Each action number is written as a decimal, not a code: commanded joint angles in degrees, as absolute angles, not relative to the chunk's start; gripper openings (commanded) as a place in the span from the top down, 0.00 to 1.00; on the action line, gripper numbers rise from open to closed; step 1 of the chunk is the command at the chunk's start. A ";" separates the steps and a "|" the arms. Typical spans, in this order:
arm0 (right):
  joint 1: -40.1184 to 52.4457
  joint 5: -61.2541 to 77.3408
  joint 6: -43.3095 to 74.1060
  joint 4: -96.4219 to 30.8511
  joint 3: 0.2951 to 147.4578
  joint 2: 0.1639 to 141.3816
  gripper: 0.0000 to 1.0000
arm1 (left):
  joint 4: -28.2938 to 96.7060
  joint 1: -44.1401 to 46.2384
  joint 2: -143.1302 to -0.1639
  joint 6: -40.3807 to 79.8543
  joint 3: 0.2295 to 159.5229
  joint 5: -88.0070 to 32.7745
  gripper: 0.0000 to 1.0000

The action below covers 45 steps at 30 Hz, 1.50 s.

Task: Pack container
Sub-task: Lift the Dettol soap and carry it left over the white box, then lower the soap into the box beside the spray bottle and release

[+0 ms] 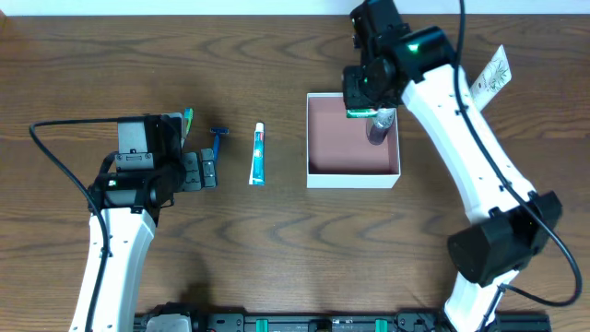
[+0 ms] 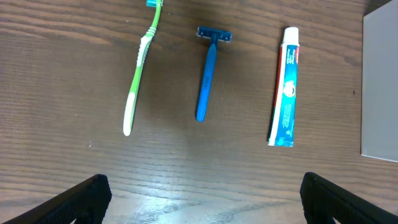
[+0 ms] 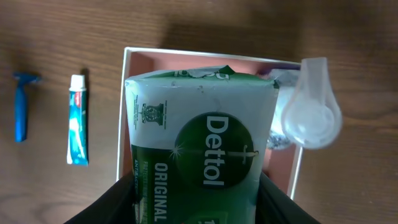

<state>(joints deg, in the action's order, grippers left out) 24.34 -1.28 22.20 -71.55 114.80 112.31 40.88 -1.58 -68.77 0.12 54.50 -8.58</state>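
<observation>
The container [image 1: 336,138] sits on the counter, open side up. The right tool [image 3: 198,196] is closed on a green Dettol soap pack [image 3: 205,143] and holds it over the container's far right part. A clear-capped bottle [image 1: 379,127] already stands there against the right wall.

If the pack is let go here, it would likely land on the bottle and end up tilted or propped on the rim. A tool that dips too low could also shove the thin wall and slide the container. The bare pink floor on the container's left side looks the safer spot.

Left of the container lie a toothpaste tube [image 1: 258,154], then a blue razor [image 1: 218,138], then a green toothbrush [image 2: 140,68], each apart. The left tool [image 2: 205,202] hangs wide open and empty over them. Nothing blocks them. A pale tube [image 1: 491,72] lies right of the container.
</observation>
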 commanded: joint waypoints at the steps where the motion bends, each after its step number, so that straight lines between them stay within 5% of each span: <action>1: 26.24 -3.31 25.15 -70.67 115.37 114.63 0.68 | 40.93 -1.41 -69.01 -0.38 55.64 -8.10 0.02; 17: 26.85 -9.69 35.55 -73.71 115.13 120.66 0.69 | 40.95 -1.41 -69.01 -0.38 55.64 -8.10 0.02; 45: 26.76 -8.14 25.96 -64.23 105.19 120.79 0.67 | 40.95 -1.41 -69.01 -0.38 55.64 -8.10 0.02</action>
<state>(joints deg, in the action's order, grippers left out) 26.50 -7.53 27.70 -64.69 105.36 120.51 40.91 -1.58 -68.79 0.12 54.50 -8.58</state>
